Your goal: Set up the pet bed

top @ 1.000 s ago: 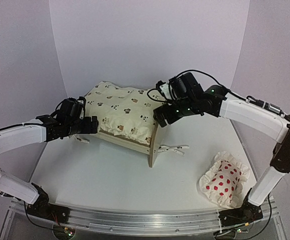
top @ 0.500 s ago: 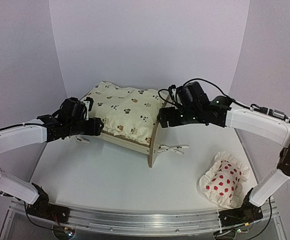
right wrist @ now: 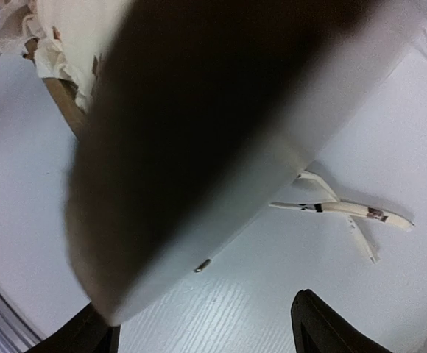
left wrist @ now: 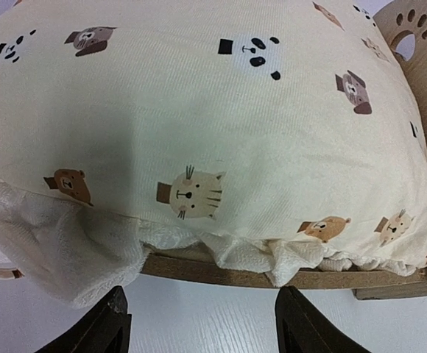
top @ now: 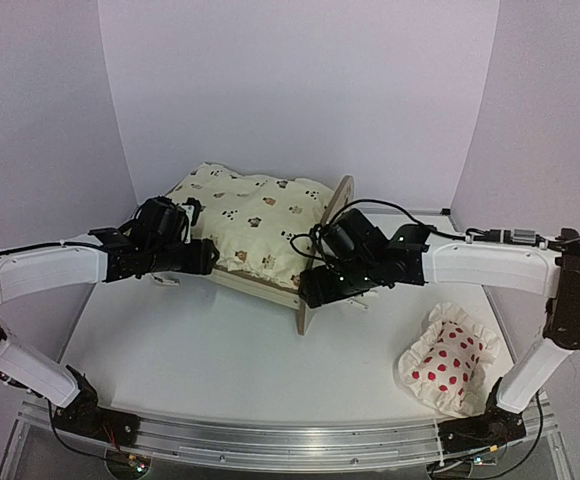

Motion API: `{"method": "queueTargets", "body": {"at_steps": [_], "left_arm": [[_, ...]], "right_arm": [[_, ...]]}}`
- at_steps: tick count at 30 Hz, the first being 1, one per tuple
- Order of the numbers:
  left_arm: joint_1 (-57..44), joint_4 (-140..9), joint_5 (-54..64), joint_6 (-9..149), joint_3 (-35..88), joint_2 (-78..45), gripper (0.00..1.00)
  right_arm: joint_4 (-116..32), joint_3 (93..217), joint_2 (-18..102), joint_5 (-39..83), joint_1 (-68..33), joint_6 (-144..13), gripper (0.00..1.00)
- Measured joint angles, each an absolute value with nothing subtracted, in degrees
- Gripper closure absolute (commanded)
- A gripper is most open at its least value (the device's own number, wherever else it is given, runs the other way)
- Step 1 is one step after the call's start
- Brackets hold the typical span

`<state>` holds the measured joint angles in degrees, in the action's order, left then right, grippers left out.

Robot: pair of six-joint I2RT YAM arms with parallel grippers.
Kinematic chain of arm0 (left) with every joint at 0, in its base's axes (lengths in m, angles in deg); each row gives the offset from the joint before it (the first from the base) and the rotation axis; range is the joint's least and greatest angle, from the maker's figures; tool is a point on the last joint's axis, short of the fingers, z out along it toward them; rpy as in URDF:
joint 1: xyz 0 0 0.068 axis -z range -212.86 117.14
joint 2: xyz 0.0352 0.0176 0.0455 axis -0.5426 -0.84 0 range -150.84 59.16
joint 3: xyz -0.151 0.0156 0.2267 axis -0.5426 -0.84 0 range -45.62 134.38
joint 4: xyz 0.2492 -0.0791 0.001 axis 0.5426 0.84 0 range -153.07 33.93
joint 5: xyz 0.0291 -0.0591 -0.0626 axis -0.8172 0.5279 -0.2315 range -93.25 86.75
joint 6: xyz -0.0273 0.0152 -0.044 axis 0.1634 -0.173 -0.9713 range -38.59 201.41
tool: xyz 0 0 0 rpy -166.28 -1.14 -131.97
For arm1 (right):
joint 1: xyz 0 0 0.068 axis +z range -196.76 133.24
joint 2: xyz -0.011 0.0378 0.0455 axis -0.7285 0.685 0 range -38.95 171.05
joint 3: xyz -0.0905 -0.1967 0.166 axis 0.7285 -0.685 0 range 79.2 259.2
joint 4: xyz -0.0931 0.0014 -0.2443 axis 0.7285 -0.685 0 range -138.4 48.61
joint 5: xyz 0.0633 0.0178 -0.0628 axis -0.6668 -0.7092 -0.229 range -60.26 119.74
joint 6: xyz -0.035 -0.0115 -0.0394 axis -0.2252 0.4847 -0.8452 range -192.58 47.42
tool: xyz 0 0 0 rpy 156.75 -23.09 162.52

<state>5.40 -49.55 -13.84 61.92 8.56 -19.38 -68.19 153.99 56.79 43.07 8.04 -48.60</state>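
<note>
The pet bed (top: 257, 285) stands at mid table, a light plywood frame with a rounded end board (top: 342, 192) on its right. A cream animal-print cushion (top: 250, 220) lies in it and hides the base. My left gripper (top: 208, 257) is open at the bed's near left side. In the left wrist view (left wrist: 206, 332) it faces the wooden side rail (left wrist: 272, 272) and the cushion (left wrist: 221, 125), touching neither. My right gripper (top: 308, 290) is open, low beside the near end board. In the right wrist view (right wrist: 210, 334) that board (right wrist: 199, 132) fills the frame, blurred, with its lower edge between the jaws.
A red-dotted white pillow (top: 448, 360) lies at the near right of the table. White fabric ties lie on the table just right of the end board; another white fabric tie lies under my left arm. A paw cutout (left wrist: 411, 28) shows in the end board.
My right gripper has come down from above the end board to low beside its near edge. My left gripper has moved right, closer to the bed's side. The bed has not moved.
</note>
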Motion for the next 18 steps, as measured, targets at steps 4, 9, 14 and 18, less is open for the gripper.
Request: {"method": "queueTargets", "body": {"at_steps": [4, 9, 14, 18], "left_arm": [[5.5, -48.9, -14.1, 61.9, 9.5, -19.6, 0.32], [5.7, -47.5, -15.1, 61.9, 11.6, -19.6, 0.32], [5.8, -45.4, -16.7, 62.2, 13.1, -19.6, 0.28], [5.8, -43.4, -20.5, 63.8, 13.8, -19.5, 0.27]], "right_arm": [[-68.0, 150.1, 53.7, 45.4, 6.7, -50.9, 0.23], [-69.3, 142.9, 46.9, 45.8, -4.0, -52.0, 0.24], [-70.5, 139.4, 42.5, 46.3, -15.1, -52.9, 0.22], [-70.9, 139.4, 40.9, 38.0, -15.7, -53.9, 0.1]]}}
